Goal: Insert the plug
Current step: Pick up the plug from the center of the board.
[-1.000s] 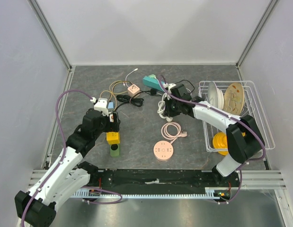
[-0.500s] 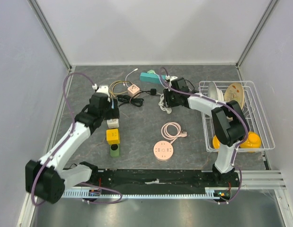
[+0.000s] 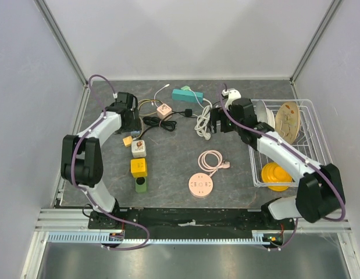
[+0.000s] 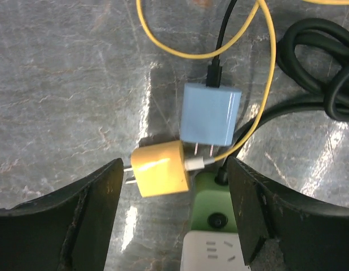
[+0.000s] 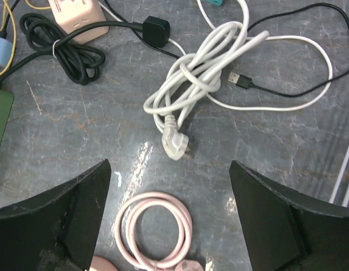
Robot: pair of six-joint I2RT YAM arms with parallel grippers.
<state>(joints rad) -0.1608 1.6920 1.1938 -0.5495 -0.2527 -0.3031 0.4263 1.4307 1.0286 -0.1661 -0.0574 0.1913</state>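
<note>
Open at the left claw (image 4: 174,178) above the yellow plug (image 4: 160,176), open at the right claw (image 5: 169,169) above the white cable (image 5: 190,78).

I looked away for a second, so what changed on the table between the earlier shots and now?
The left gripper moved away from the base toward the far left, open over the yellow plug. The right gripper shifted right, open above the white cable. Yellow block, pink socket and basket stayed.

Off on the right side of the grey stone-look table (image 3: 168,168) there's a white wire rack (image 3: 307,100) with a tan plate (image 3: 289,119) standing on edge at the back and a yellow bowl (image 3: 277,173) up front.
</note>
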